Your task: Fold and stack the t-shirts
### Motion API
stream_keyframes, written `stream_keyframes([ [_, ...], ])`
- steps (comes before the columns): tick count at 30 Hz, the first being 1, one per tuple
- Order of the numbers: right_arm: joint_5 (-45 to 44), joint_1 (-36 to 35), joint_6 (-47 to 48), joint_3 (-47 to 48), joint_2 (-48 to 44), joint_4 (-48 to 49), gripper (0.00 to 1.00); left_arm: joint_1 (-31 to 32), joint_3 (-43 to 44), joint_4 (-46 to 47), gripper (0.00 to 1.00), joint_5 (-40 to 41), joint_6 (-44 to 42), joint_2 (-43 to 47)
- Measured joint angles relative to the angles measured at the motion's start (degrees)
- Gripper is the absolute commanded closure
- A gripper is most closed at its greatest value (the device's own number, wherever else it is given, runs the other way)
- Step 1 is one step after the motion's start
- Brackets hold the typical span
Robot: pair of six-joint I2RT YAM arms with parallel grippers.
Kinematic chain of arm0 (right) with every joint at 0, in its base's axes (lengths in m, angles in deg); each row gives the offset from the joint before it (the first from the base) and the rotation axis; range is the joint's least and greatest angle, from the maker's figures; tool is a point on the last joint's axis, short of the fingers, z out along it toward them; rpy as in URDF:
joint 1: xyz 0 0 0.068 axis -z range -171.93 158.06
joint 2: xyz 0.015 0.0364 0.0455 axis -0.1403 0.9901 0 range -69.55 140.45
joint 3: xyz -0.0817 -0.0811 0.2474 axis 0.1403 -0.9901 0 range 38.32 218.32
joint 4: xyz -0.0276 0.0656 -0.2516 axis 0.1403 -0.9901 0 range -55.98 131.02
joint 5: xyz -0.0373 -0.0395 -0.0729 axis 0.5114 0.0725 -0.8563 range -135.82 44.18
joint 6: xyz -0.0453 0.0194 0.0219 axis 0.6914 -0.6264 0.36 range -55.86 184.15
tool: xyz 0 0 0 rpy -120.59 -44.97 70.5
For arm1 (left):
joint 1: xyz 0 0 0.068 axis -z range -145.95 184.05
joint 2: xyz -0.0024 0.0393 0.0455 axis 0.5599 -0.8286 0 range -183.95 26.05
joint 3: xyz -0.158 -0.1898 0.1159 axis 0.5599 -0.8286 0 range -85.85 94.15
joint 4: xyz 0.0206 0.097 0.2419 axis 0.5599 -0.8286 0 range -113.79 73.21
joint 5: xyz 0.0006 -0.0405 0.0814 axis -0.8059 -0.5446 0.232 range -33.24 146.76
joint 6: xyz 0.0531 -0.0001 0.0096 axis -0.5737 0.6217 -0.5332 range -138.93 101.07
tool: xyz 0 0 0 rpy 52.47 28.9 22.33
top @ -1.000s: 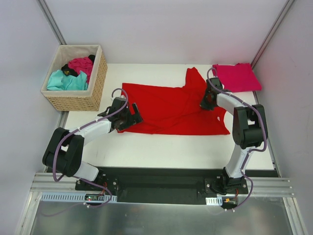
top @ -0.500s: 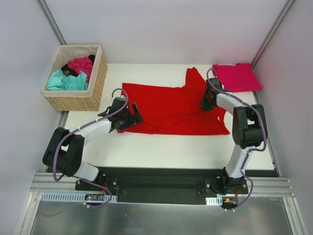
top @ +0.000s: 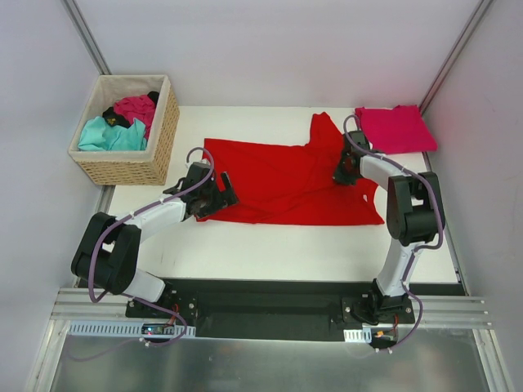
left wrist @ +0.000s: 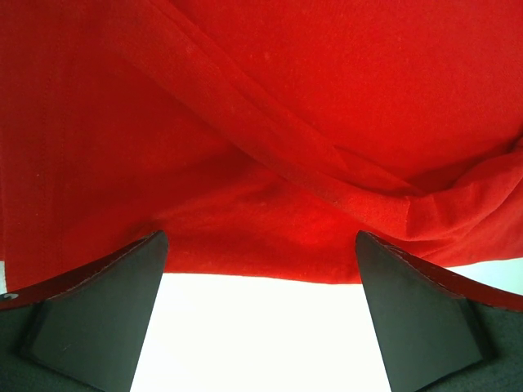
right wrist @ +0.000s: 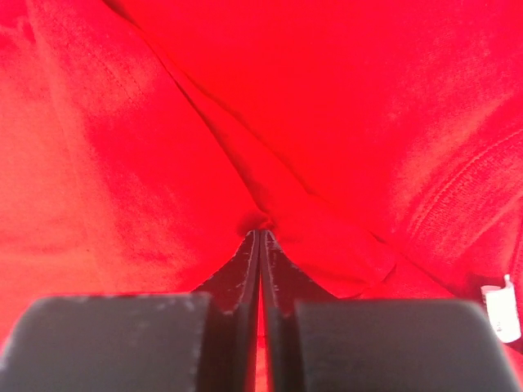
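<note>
Bare bench (top: 270, 253) runs along the near edge of the red t-shirt (top: 286, 184), a strip open to either of my arms, and white bench shows between the wide-set fingers of my left end effector (top: 225, 193). The wicker basket (top: 131, 170) walls off the far left corner; the folded crimson t-shirt (top: 395, 129) occupies the far right one, near my right end effector (top: 341, 173).

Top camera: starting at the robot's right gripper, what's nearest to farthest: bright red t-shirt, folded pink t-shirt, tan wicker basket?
1. The bright red t-shirt, pinched in the right gripper, mid-table.
2. The folded pink t-shirt, far-right corner.
3. The tan woven wicker basket, far left.
</note>
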Motion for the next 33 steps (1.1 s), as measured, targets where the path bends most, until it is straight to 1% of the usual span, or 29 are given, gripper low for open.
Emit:
stream_keyframes([
  [9, -0.4, -0.6, 0.1, 0.4, 0.3, -0.1, 0.99, 0.0, 0.0, 0.0, 0.01, 0.0, 0.0, 0.0],
  [14, -1.3, -2.1, 0.7, 1.8, 0.3, -1.3, 0.99, 0.0, 0.0, 0.0, 0.01, 0.0, 0.0, 0.0],
  [23, -1.9, -7.6, 2.3, 15.5, -0.1, -4.2, 0.99, 0.0, 0.0, 0.0, 0.01, 0.0, 0.0, 0.0],
  [28, -1.6, -9.4, 2.8, 21.0, 0.3, -5.2, 0.99, 0.0, 0.0, 0.0, 0.01, 0.0, 0.0, 0.0],
  [31, -1.1, -10.4, 2.9, 24.1, 2.4, -4.7, 0.99, 0.0, 0.0, 0.0, 0.01, 0.1, -0.2, 0.0],
  [32, -0.7, -10.7, 3.0, 24.7, 3.2, -4.3, 0.9, 0.0, 0.0, 0.0, 0.01, 0.1, -0.3, 0.0],
  [33, 0.3, -11.1, 3.0, 25.5, 4.7, -3.7, 0.57, 0.0, 0.0, 0.0, 0.01, 0.1, -0.4, 0.0],
])
